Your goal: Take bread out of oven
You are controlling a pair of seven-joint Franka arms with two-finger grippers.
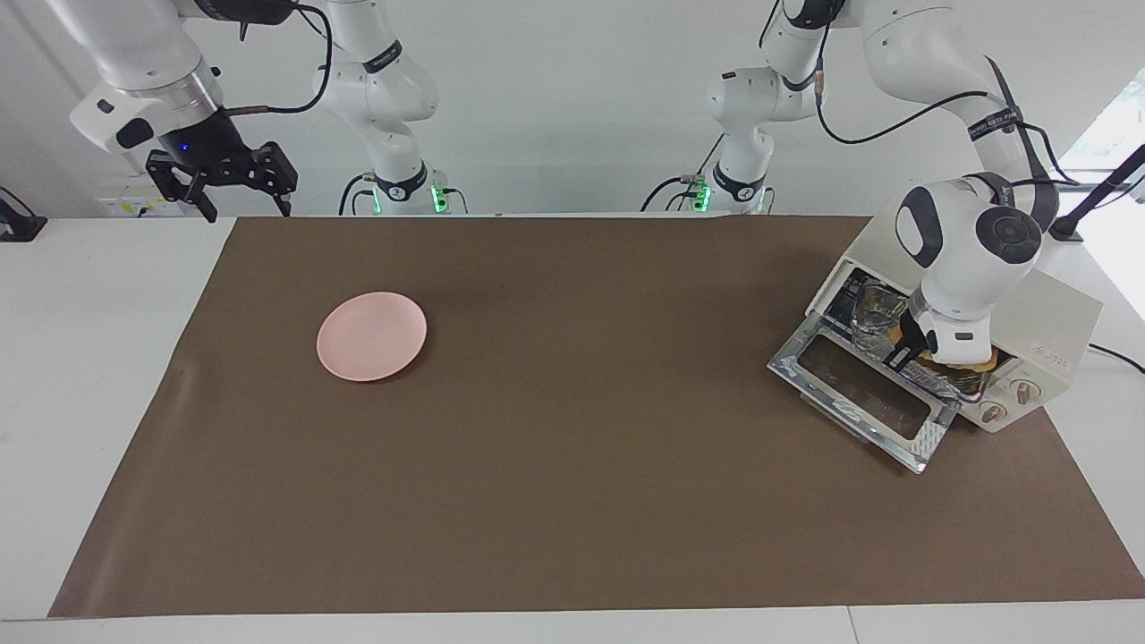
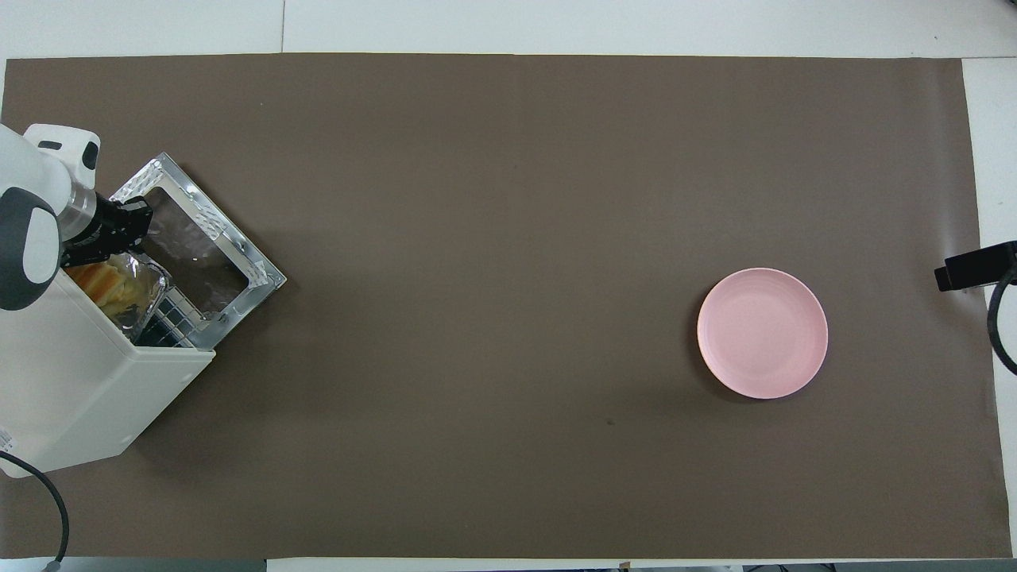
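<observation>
Oven (image 1: pixel 1047 313) mouth crowded by left gripper (image 1: pixel 905 351) over dropped door (image 1: pixel 863 391).

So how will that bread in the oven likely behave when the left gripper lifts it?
The bread is a small loaf, so probably light. Its ridged, browned crust should give the left gripper some friction, yet it may dent if squeezed. It lies in a crinkled foil tray at the mouth of the oven; the thin tray might drag along.
</observation>
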